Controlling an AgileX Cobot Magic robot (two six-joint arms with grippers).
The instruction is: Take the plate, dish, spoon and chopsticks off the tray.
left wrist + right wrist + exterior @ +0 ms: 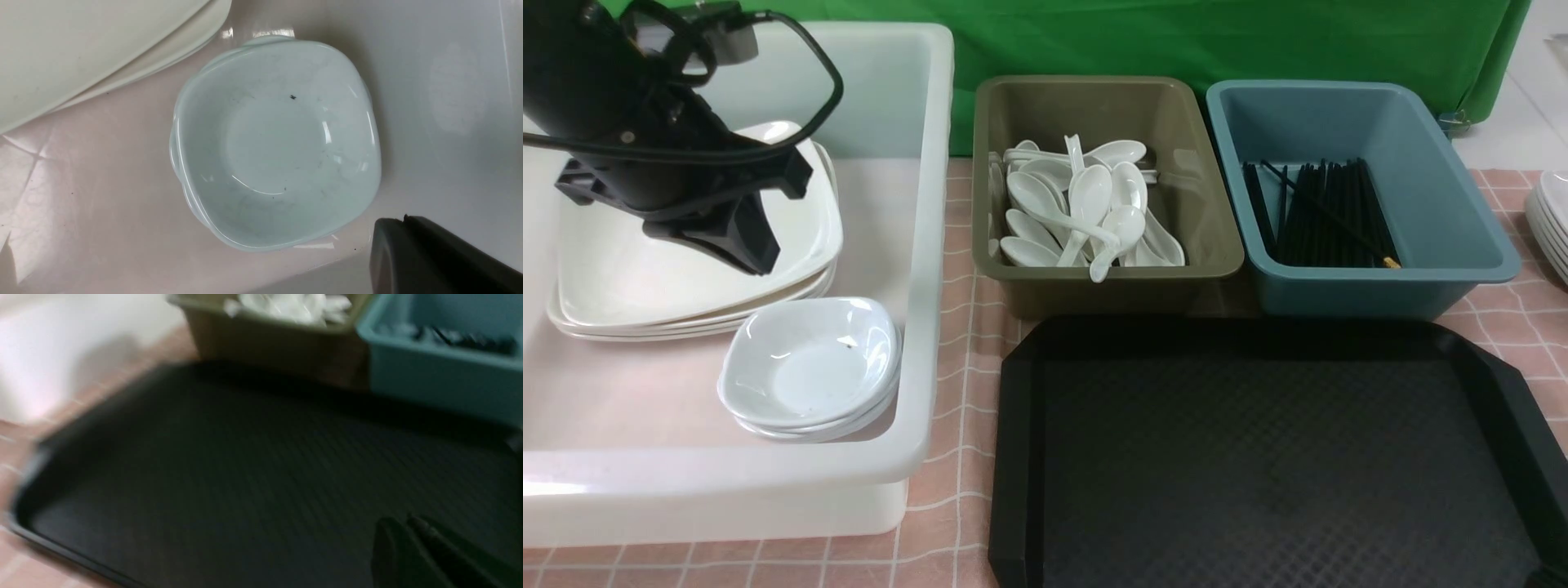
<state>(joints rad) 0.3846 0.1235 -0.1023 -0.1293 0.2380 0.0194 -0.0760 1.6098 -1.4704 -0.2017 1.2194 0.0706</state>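
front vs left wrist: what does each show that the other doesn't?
Front only: the empty black tray, the olive bin of spoons, the blue bin of chopsticks, and the left arm over the plates.
Left wrist only: a close look into the top dish, seen straight down.
Both: the small dishes beside the stacked plates in the white tub.

Matt, fine-textured black plastic tray (1258, 457); glossy white plate (645, 278) and spoons (1086, 212)

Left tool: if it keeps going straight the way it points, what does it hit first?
Probably the top small squarish white dish in the white tub; depth is unclear.
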